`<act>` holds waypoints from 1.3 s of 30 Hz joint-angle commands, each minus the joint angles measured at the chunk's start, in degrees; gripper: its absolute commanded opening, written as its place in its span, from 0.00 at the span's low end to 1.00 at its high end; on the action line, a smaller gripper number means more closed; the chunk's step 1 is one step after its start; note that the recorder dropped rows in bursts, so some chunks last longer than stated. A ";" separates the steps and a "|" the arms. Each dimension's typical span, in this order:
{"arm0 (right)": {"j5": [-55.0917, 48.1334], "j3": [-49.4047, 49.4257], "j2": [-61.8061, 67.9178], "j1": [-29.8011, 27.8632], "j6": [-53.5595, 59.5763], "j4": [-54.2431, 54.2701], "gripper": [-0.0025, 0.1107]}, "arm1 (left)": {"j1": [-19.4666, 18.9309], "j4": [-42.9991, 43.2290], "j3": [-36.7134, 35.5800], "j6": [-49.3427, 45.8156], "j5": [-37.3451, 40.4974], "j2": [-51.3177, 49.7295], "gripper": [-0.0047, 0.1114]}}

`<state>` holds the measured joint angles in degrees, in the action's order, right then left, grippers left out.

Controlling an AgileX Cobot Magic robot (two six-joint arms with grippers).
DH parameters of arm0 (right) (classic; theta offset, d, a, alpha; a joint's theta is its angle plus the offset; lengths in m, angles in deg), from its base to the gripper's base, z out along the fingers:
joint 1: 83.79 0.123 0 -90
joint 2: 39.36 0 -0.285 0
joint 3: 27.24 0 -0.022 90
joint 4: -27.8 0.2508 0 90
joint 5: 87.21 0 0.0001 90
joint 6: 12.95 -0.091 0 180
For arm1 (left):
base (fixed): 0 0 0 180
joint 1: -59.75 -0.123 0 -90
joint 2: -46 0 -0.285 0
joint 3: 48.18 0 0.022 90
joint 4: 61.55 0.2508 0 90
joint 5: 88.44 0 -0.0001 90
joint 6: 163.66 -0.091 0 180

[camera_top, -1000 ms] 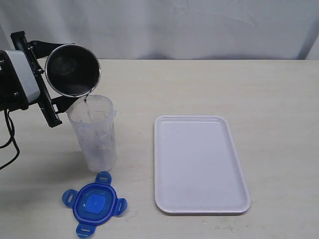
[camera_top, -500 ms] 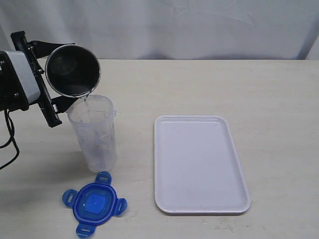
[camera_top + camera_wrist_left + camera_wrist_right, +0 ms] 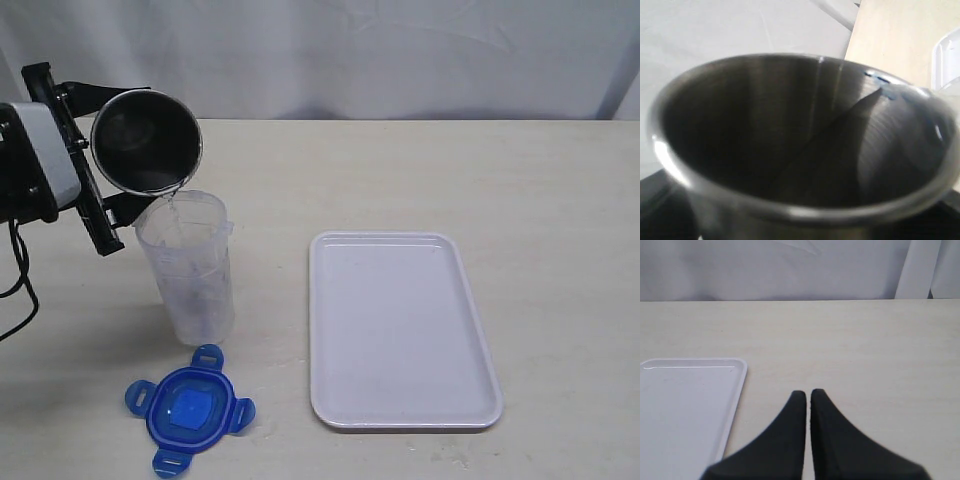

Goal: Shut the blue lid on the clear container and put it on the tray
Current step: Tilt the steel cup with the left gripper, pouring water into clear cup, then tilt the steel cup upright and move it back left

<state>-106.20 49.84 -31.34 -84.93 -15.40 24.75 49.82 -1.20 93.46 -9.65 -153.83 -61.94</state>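
The clear container stands open on the beige table, its faint markings too small to read. The blue lid lies flat just beside it and the tray is a little farther off. My left gripper is clamped on a steel cup tipped over the container's rim, while my right gripper, fingers pressed together on nothing, hangs well away from the container by the tray's corner, with white cloth behind the table.

Count on bench: one steel cup, one clear container, one blue lid, one tray. Four items, all singles.
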 commanded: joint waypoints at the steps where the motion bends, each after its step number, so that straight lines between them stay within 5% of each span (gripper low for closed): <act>1: 0.68 0.14 -0.22 -0.08 0.37 -0.35 0.06 | -0.08 -1.94 0.62 9.30 -2.66 0.85 0.04; 14: 0.68 0.14 -0.22 -0.08 0.37 -0.35 0.06 | -0.08 -4.25 0.62 27.06 -2.25 0.85 0.04; 30: 0.68 0.14 -0.22 -0.08 0.37 -0.35 0.06 | -0.08 -31.80 1.31 37.89 2.40 -2.58 0.04; 39: 0.68 0.14 -0.22 -0.08 0.37 -0.35 0.06 | -0.08 -32.94 10.25 43.44 2.32 -12.47 0.04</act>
<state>-106.20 49.84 -31.34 -84.93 -15.40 24.75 49.82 -32.94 100.61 31.09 -147.83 -71.99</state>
